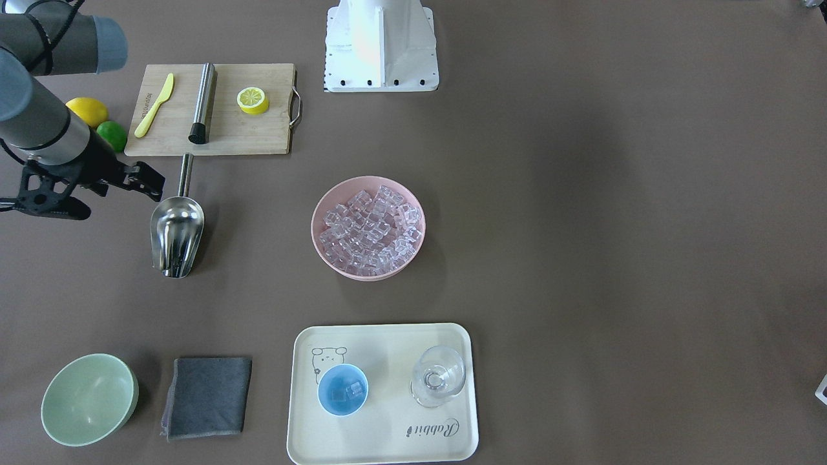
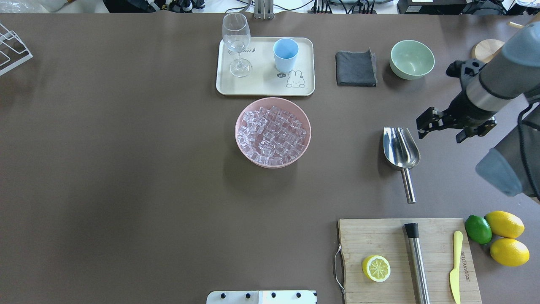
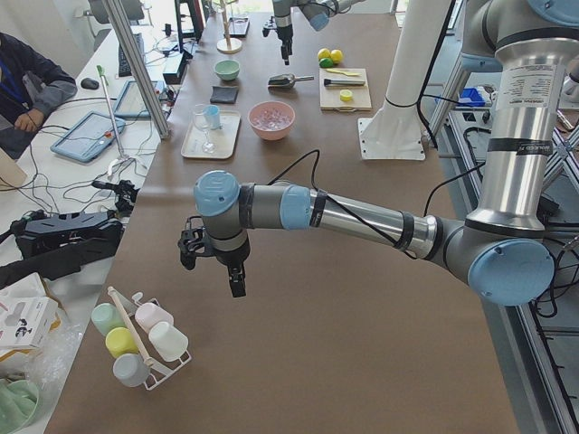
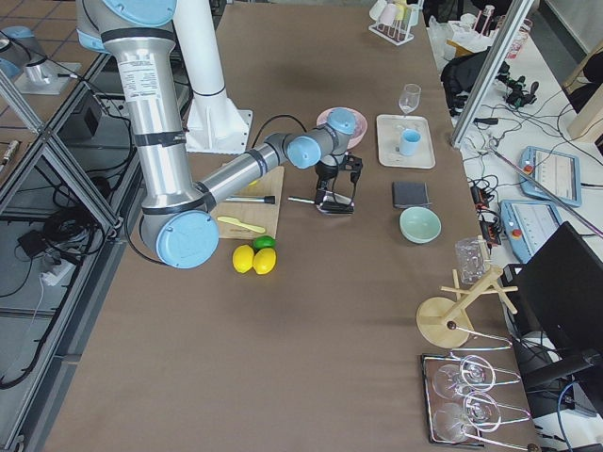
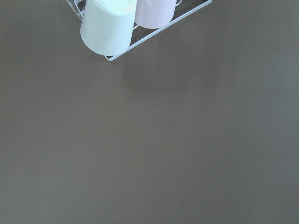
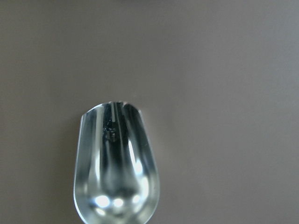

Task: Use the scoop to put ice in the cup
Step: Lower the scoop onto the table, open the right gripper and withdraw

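The steel scoop lies on the table, trough up and empty, handle toward the cutting board; it also shows in the overhead view and the right wrist view. My right gripper hovers above and just beside it, open and holding nothing. The ice fills a pink bowl at mid-table. The light-blue cup stands on a cream tray and holds a couple of cubes. My left gripper hangs over bare table far to the left; I cannot tell whether it is open or shut.
A stemmed glass stands next to the cup on the tray. A grey cloth and a pale-green bowl lie beside the tray. A cutting board carries a steel cylinder, a yellow knife and a lemon half. A cup rack is near the left arm.
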Motion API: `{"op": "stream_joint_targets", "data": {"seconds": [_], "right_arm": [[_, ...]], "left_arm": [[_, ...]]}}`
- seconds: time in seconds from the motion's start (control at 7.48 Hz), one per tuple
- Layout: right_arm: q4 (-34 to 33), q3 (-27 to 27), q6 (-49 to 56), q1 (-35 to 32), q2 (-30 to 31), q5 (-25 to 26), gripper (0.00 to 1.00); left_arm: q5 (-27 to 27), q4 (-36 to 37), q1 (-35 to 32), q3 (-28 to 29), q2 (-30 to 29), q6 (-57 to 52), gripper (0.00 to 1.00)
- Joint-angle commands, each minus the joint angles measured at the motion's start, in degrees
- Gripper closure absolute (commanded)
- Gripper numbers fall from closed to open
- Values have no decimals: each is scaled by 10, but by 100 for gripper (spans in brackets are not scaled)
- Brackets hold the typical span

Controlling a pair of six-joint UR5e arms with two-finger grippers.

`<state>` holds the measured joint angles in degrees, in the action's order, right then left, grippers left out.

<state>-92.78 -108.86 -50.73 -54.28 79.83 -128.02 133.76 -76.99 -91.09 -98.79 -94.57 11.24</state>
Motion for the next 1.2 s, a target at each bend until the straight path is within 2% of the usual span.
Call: {"op": "stream_joint_targets", "data": {"seconds": [0.0,0.27,0.4,0.53,0.67,0.8,1.07], "right_arm": [[-54,-15,194,-134,18,-5,0],[-145,9,434,-261,17,-5,0],[-150,39,495,-312,25,-6,0],[-145,61,532,-338,48,-6,0],[-132,109,572,-365,65,-12,0],[-98,145,598,-375,80,-17,0],[-78,149,597,-376,90,-28,0]], "left_arm": [[0,0,0,0,0,0,2],[0,0,0,0,0,0,2],[0,0,0,-1,0,0,2],[0,0,0,-1,0,0,2],[-1,1,0,-7,0,0,2],[-1,3,-1,-16,0,1,2],[-3,3,0,-14,1,1,2]]}}
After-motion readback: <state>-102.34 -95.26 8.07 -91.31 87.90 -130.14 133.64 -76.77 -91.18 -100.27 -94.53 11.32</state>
